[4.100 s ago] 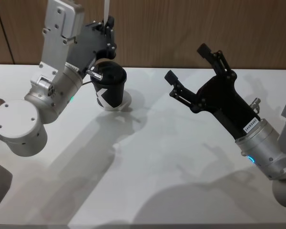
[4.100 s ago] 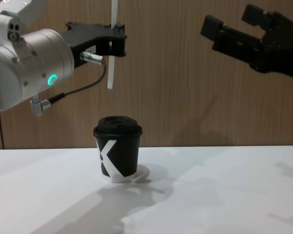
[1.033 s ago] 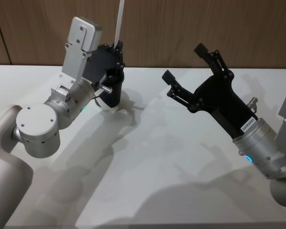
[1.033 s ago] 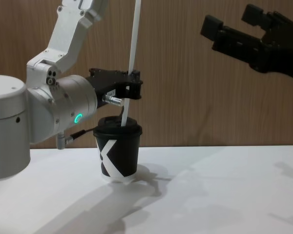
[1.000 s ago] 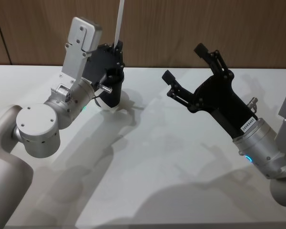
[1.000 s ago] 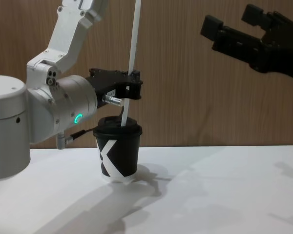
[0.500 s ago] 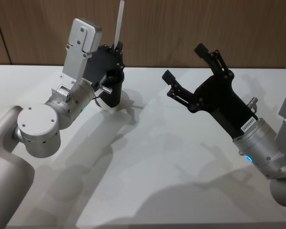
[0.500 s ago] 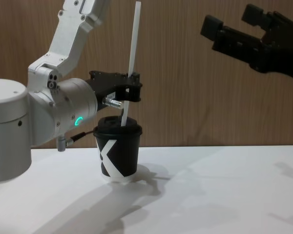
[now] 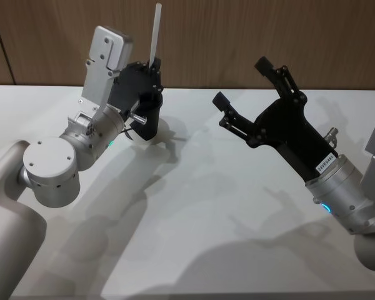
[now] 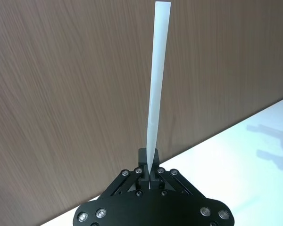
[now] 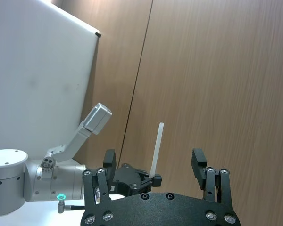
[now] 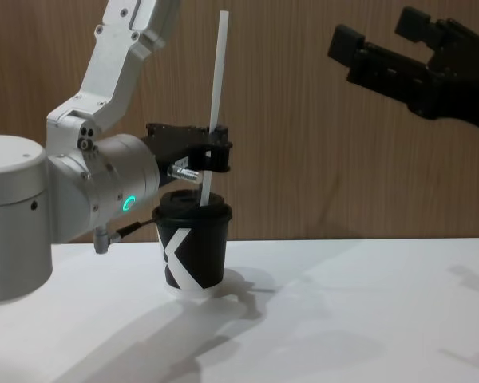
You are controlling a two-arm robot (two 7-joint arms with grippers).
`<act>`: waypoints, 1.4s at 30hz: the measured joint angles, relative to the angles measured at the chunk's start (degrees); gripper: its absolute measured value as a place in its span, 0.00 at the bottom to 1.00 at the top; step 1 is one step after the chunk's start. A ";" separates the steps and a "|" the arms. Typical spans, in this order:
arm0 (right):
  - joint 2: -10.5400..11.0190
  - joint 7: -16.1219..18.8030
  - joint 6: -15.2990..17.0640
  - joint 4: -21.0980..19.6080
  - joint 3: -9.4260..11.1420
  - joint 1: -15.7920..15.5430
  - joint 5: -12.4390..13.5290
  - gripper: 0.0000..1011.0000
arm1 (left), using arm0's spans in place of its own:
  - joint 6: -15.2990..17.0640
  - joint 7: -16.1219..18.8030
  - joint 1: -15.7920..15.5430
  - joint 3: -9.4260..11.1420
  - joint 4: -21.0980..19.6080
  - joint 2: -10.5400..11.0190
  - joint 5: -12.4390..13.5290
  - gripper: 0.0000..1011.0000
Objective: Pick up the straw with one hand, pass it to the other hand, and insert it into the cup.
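Where the head view looks down on the white bench [image 9: 206, 206], the left gripper [image 9: 151, 67] is clamped on the straw [image 9: 155, 31] above the cup [image 9: 147, 125], while the right gripper [image 9: 247, 94] hangs well apart, jaws spread and empty. In the left wrist view the straw rises from the shut jaws. In the chest view the straw's lower end meets the cup's domed lid [image 12: 191, 209]; the cup stands upright on the bench.
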 joint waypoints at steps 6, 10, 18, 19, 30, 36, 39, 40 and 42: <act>0.00 0.00 0.00 0.00 0.00 0.00 0.00 0.99 | 0.05 -0.21 0.05 -0.35 0.33 -0.33 -0.18 0.01; 0.00 0.00 0.00 0.00 0.00 0.00 0.00 0.99 | 0.05 -0.32 0.06 -0.56 0.53 -0.54 -0.23 0.01; 0.00 0.00 0.00 0.00 0.00 0.00 0.00 0.99 | -0.27 -0.53 0.02 -1.16 1.28 -1.23 -0.28 0.01; 0.00 0.00 0.00 0.00 0.00 0.00 0.00 0.99 | -0.34 -0.56 0.00 -1.21 1.36 -1.30 -0.29 0.01; 0.00 0.00 0.00 0.00 0.00 0.00 0.00 0.99 | -0.65 -0.76 -0.08 -2.04 2.22 -2.16 -0.41 0.01; 0.00 0.00 0.00 0.00 0.00 0.00 0.00 0.99 | -0.59 -0.79 -0.04 -2.49 2.53 -2.59 -0.60 0.01; 0.00 0.00 0.00 0.00 0.00 0.00 0.00 0.99 | -0.43 -0.79 0.04 -2.77 2.72 -2.88 -0.71 0.01; 0.00 0.00 0.00 0.00 0.00 0.00 0.00 0.99 | -0.35 -0.79 0.06 -2.88 2.81 -3.01 -0.74 0.01; 0.00 0.00 0.00 0.00 0.00 0.00 0.00 0.99 | -0.28 -0.78 0.09 -2.99 2.94 -3.13 -0.75 0.01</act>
